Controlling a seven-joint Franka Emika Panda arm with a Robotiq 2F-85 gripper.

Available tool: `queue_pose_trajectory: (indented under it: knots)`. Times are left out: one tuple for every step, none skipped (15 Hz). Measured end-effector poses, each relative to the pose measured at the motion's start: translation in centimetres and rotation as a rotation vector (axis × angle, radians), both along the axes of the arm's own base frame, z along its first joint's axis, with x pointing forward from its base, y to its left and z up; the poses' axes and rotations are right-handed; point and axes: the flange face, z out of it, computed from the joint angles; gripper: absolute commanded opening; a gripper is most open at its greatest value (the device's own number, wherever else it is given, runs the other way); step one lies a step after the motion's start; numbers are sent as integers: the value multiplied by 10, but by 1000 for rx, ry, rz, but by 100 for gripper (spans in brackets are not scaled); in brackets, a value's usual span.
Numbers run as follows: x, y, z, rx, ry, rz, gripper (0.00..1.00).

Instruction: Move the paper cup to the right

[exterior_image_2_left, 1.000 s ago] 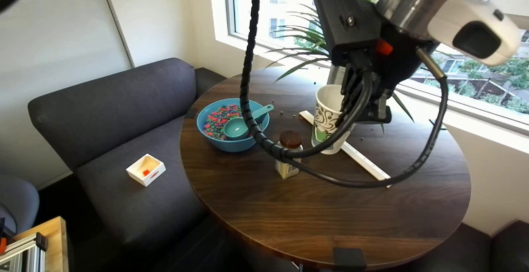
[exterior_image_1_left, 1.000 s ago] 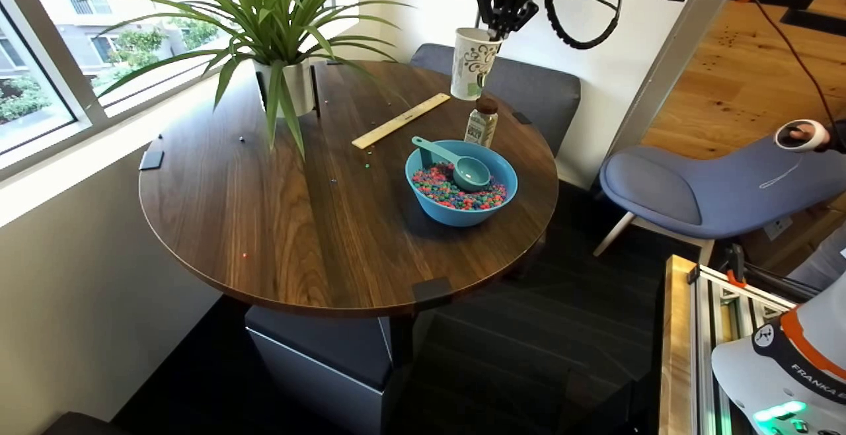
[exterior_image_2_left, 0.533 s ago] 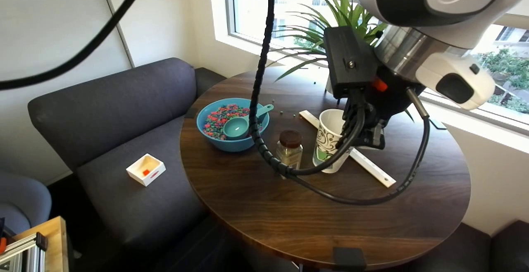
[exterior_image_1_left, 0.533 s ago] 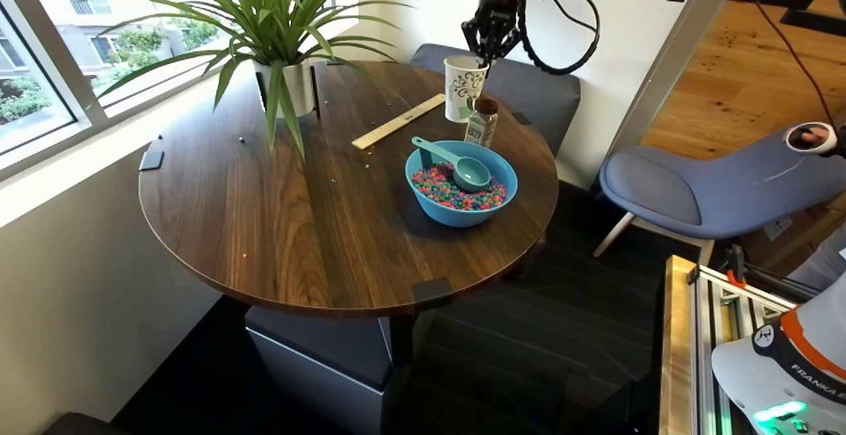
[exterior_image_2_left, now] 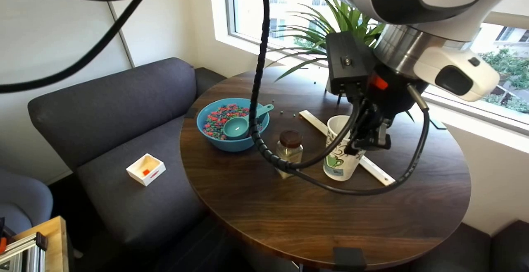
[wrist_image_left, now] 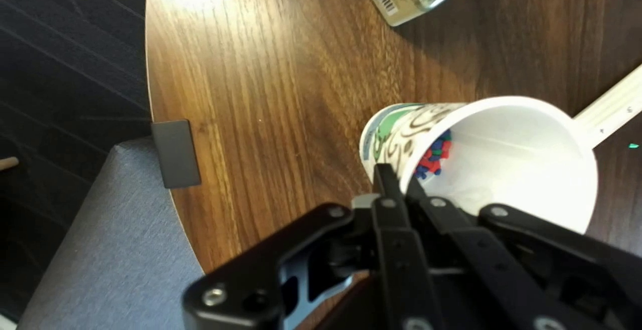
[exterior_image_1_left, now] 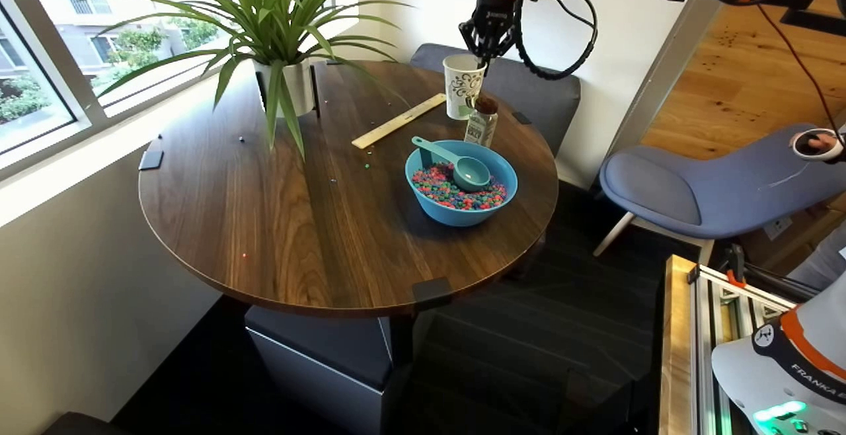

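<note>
The cream-white paper cup (exterior_image_1_left: 461,88) with a swirl and green print is at the far part of the table in an exterior view. It also shows in an exterior view (exterior_image_2_left: 342,165) and in the wrist view (wrist_image_left: 511,149), with small red, blue and green bits inside at its bottom. My gripper (wrist_image_left: 399,178) is shut on the cup's rim, one finger outside the wall and one inside. The gripper shows in both exterior views (exterior_image_1_left: 484,67) (exterior_image_2_left: 352,147). The cup is upright or nearly so, low over the table; I cannot tell whether its base touches.
A brown-capped jar (exterior_image_1_left: 481,129) stands close beside the cup. A blue bowl (exterior_image_2_left: 232,144) with colored bits and a teal scoop (exterior_image_2_left: 237,129) is beyond the jar. A ruler (exterior_image_2_left: 374,169) lies beside the cup. A potted plant (exterior_image_1_left: 291,88) stands near the window.
The gripper and cup have come down close to the table, mostly in the first half second. Since then they have shifted slightly, away from the jar in an exterior view.
</note>
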Motion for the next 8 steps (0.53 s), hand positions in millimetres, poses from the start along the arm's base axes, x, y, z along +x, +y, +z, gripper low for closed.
queue_pose_trajectory:
  knots:
    - [2, 1, -1, -5, -5, -5, 1]
    - [3, 2, -1, -11, -14, -12, 1]
    - [6, 3, -2, -16, -26, -17, 1]
    - [8, 3, -4, -21, -40, -25, 1]
    - [10, 3, -5, -26, -53, -32, 1]
    - [12, 3, -7, -27, -61, -37, 1]
    - [12, 4, -10, -27, -66, -41, 1]
    - [13, 4, -13, -24, -67, -44, 28]
